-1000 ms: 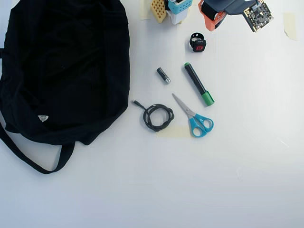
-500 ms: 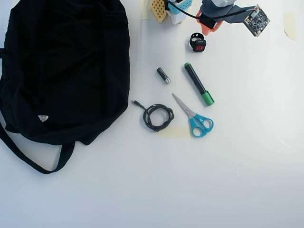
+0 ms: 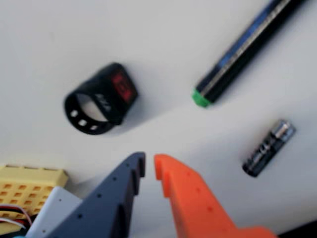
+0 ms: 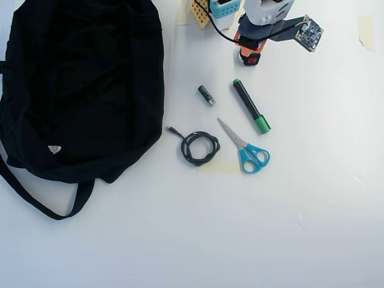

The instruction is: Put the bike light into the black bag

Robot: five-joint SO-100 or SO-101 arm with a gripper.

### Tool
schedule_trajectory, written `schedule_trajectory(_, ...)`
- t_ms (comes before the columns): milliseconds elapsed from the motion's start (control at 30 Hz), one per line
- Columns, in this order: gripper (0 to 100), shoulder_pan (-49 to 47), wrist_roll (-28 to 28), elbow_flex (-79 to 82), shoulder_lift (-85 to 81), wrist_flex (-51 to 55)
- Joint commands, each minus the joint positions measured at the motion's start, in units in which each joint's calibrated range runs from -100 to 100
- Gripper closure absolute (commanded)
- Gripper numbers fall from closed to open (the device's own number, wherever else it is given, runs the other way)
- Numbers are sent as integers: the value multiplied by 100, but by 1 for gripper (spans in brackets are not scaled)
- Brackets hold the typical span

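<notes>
The bike light [image 3: 106, 96] lies on the white table, red face up, loop strap to the left in the wrist view. My gripper [image 3: 149, 165] hangs just short of it, the grey and orange fingers almost together, nothing between them. In the overhead view the gripper [image 4: 248, 53] covers most of the bike light [image 4: 252, 60]; only a bit of red shows. The black bag [image 4: 78, 84] fills the left side, far from the gripper.
A small black-and-silver cylinder [image 4: 206, 95], a green-capped marker [image 4: 251, 106], blue scissors [image 4: 245, 147] and a coiled black cable [image 4: 198, 147] lie mid-table. A yellow perforated block [image 4: 200, 12] stands by the arm base. The bag's strap [image 4: 42, 207] loops out at the lower left.
The arm has swung left and down, from beside the bike light to right over it. The things on the table have not moved.
</notes>
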Motion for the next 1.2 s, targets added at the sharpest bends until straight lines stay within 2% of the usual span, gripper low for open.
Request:
schedule_trajectory(0,98,189,4,80,-127,-65)
schedule_trajectory(400,98,129,57,241,-111,13)
schedule_trajectory(700,98,-409,62,376,-119,13)
schedule_trajectory(967,97,-783,41,556,-119,-323)
schedule_trajectory(1167,97,-970,20,799,-102,-978)
